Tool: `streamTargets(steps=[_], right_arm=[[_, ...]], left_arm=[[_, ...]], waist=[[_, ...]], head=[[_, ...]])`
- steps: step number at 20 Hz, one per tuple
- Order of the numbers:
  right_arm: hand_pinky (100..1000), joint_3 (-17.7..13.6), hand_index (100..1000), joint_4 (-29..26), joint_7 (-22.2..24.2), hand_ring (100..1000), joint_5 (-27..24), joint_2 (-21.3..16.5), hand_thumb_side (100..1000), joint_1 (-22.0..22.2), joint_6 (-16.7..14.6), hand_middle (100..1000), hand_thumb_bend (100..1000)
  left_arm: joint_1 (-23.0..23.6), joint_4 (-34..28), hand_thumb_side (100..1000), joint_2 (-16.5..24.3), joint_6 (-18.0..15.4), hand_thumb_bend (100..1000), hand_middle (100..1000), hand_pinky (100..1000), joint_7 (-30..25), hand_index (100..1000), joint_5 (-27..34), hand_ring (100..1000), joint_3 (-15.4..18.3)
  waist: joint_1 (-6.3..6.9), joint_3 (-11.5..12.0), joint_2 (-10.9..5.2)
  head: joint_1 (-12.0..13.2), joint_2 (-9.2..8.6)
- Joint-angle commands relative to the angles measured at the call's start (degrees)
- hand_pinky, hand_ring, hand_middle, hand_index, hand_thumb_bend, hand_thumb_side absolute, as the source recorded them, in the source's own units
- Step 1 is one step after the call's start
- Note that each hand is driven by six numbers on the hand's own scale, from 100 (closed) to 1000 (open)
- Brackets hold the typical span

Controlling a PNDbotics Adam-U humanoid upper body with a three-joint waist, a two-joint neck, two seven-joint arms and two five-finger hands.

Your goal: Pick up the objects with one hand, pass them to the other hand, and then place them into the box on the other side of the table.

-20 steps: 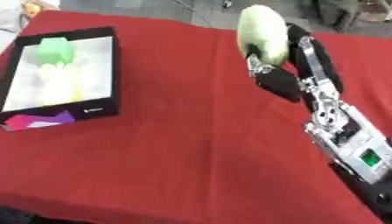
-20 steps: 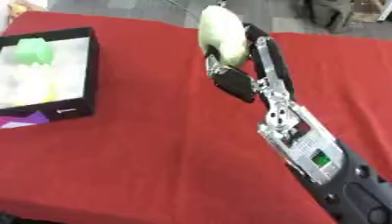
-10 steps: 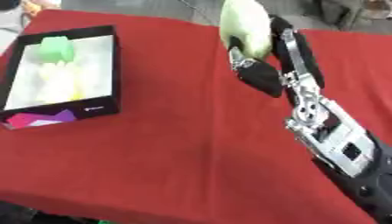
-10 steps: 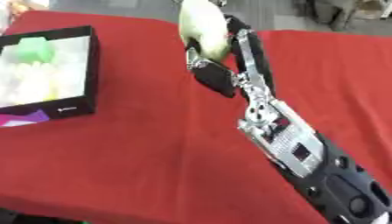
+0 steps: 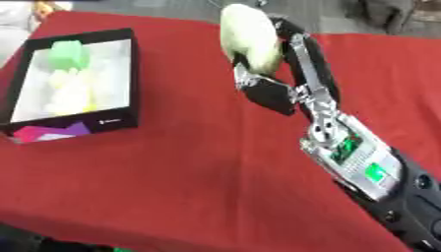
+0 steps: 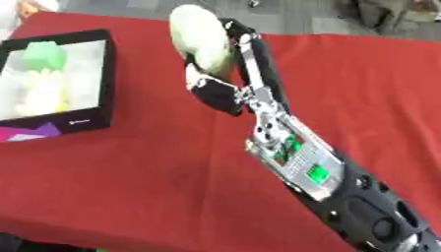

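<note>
A red cloth covers the tabletop (image 5: 172,187) from edge to edge, and it lies slightly askew in both eye views.

The robot's right arm (image 5: 362,167) is the next largest thing in sight. It comes in from the lower right corner and reaches diagonally up toward the middle of the far edge. Its forearm is black, with a silver panel carrying small green parts.

A black-walled box (image 5: 73,81) sits near the far left corner of the tabletop, its long side running roughly along the left edge. Its inside is white. A green block (image 5: 67,53) lies in the far end of the box, and pale yellowish-white shapes (image 5: 71,93) that cannot be made out more closely lie below it, toward the near end. A pink and purple patch (image 5: 47,132) shows on the outer flap at the box's near left corner.

A pale, yellow-green oval object (image 5: 250,37) is held up over the far middle part of the tabletop, well apart from the box and to its right. It leans with its top end to the left.

The right hand (image 5: 289,74) grips this object: the fingers (image 5: 299,54) curl round its right side and the thumb (image 5: 267,93) presses in from below it. The left hand shows in neither view.
</note>
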Motion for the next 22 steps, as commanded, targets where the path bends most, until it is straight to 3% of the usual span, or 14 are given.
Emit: streamTargets(steps=[1, 10, 17, 22], right_arm=[[682, 0.55, 518, -0.91, -1.29, 494, 2.01, 0.09, 100, -1.27, 3.04, 454, 100], [681, 2.37, 521, 0.11, 0.79, 497, 7.00, 1.43, 100, -3.16, 9.38, 455, 100], [681, 3.55, 522, -0.44, 3.54, 498, 9.43, 1.47, 100, -3.99, 12.67, 456, 100], [681, 4.06, 523, 0.26, 4.94, 495, 12.34, 1.41, 100, -4.08, 12.89, 456, 100]], left_arm=[[-1.62, 1.85, 843, -0.47, -0.08, 100, 813, 949, -2.10, 868, -2.99, 840, -0.45], [-2.40, 9.33, 982, -4.02, 1.11, 100, 820, 960, -10.38, 890, -10.09, 860, -3.87], [-2.42, 11.15, 1000, -5.18, -0.21, 100, 810, 966, -16.14, 872, -12.55, 864, -3.18], [-2.22, 11.68, 1000, -4.76, -1.64, 128, 804, 955, -19.83, 867, -16.15, 871, -3.16]], waist=[[0.26, 0.14, -0.79], [0.20, 0.24, -0.72], [0.35, 0.58, -0.33], [0.38, 0.80, -0.17]], head=[[-0.08, -0.25], [0.36, 0.79], [0.39, 0.74], [0.23, 0.61]])
